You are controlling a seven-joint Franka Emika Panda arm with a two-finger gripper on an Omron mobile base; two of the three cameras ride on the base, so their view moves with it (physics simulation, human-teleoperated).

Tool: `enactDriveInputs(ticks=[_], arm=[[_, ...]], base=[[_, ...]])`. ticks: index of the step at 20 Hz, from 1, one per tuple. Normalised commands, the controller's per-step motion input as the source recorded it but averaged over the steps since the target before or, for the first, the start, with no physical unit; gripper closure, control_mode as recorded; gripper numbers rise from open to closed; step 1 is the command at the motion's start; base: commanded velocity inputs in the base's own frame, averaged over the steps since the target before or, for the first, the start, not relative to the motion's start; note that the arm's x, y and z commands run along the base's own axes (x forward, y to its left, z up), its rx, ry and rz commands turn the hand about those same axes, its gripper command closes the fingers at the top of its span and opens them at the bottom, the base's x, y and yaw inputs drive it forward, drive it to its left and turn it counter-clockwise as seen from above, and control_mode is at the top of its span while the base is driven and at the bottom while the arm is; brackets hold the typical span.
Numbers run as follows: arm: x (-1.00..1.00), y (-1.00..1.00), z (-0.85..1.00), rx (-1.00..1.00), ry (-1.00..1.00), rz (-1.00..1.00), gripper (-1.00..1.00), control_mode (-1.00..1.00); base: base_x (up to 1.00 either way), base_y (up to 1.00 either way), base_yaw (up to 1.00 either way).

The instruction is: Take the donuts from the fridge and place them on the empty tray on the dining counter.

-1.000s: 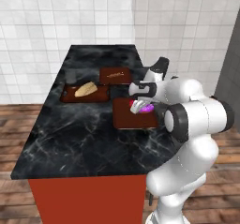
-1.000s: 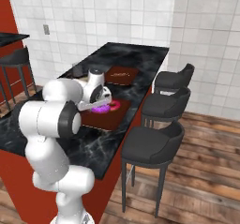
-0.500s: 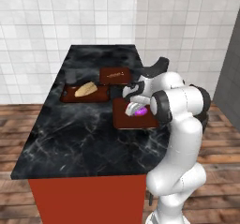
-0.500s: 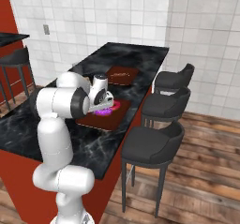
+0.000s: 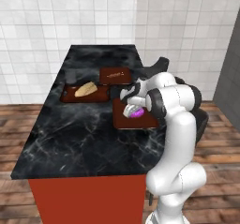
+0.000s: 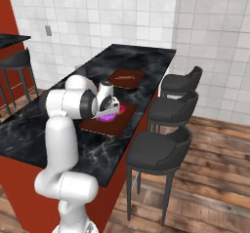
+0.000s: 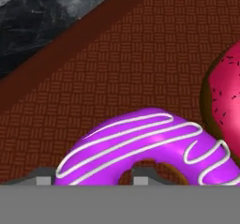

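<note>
Hand view: glossy purple ring donut (image 7: 150,145) on woven-textured tray (image 7: 117,68); pincer (image 7: 86,175) grip unclear.

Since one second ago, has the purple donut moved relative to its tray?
Cannot tell. The purple donut lies on the tray beside the pink donut, as before.

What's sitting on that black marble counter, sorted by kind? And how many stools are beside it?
Donuts: 2, a purple donut and a pink donut, both on the plain tray
Trays: 3, the plain tray, the loaf tray and the stick tray
Loaves: 1, the tan loaf
Sticks: 1, the brown stick
Stools: 3, black stools
Total: 10
</note>
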Motion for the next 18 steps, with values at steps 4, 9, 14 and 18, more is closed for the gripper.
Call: enactDriveInputs(ticks=[4,9,14,18], arm=[[-0.11,-0.07,-0.15,0.00,0.05,-0.05,-1.00,-1.00],[-0.39,-0.12,0.03,0.00,0.13,-0.10,-1.00,-1.00],[-0.17,-0.01,0.64,0.00,0.14,-0.06,-1.00,-1.00],[-0.06,0.00,1.00,-0.02,0.16,0.00,-1.00,-1.00]], base=[[0.00,0.00,0.00],[0.00,0.00,0.00],[0.00,0.00,0.00],[0.00,0.00,0.00]])
